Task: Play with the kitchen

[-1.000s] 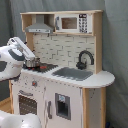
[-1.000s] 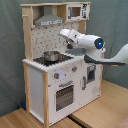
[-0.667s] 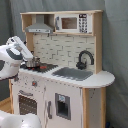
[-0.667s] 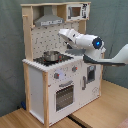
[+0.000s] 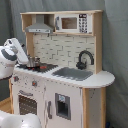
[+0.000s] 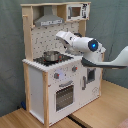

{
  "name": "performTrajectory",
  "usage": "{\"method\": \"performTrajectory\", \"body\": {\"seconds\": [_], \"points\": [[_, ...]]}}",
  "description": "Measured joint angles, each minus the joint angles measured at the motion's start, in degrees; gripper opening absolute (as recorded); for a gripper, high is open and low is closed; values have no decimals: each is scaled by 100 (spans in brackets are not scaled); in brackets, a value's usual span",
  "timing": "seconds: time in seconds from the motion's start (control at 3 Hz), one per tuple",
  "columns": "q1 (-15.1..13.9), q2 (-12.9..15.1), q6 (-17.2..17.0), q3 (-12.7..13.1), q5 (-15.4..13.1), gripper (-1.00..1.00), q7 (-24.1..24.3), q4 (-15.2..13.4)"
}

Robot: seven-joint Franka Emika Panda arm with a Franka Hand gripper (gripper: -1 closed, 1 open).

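The kitchen [image 5: 60, 75] [image 6: 60, 65] stands on a light wooden floor [image 6: 110, 107] against a grey-green curtain backdrop [image 6: 10, 55], filling most of both exterior views. Its white surface [image 5: 102, 79] carries a grey sink [image 5: 72, 73] with a black faucet [image 5: 85, 59] at about 1 o'clock of it in the first exterior view. A small metal pot [image 5: 33, 61] [image 6: 50, 55] sits on the dark hob [image 5: 42, 66] at the 9 o'clock end. Above are the hood [image 5: 39, 27] [image 6: 49, 21] and the microwave [image 5: 72, 22] [image 6: 76, 11]. Below are the knobs [image 6: 56, 76] and the oven door [image 5: 29, 104] [image 6: 64, 96].

The arm [image 5: 11, 54] [image 6: 82, 42] reaches over the surface, entering from 9 o'clock in the first exterior view and from 3 o'clock in the second exterior view. The claw lies near the pot, and I cannot tell whether it is released or clenched.

Against the frames of a second ago, the arm's white body has crept slightly closer to the pot. The kitchen and the pot have not shifted.
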Motion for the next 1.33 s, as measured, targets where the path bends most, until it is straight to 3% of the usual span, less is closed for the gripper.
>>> {"method": "performTrajectory", "body": {"seconds": [0.33,0.67,1.33], "points": [[46,11,-554,137,128,100,328,231],[102,19,-1140,261,440,100,499,465],[86,29,-2144,371,1263,100,572,1036]]}}
